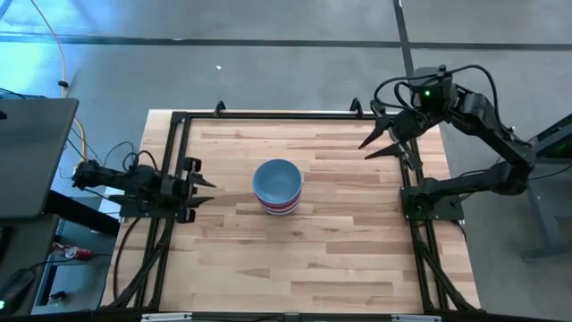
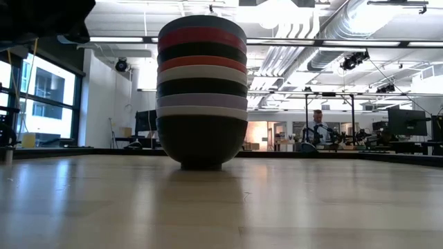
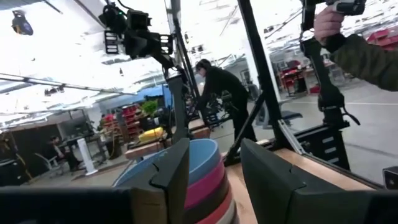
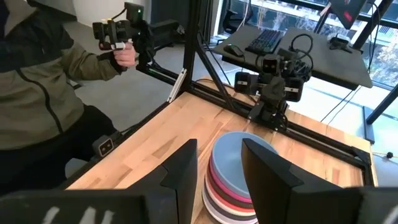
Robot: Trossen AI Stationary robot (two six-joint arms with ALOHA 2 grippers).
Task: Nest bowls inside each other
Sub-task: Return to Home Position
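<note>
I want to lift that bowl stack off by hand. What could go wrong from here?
The tall stack of nested round bowls, light blue on top, rests on one narrow foot; a knock to the wooden table might tip it. The partly open left gripper sits well above the table, aimed at the stack; any forward move could shove it. The partly open right gripper hangs over the far right corner, where a reaching hand might meet it.
</note>
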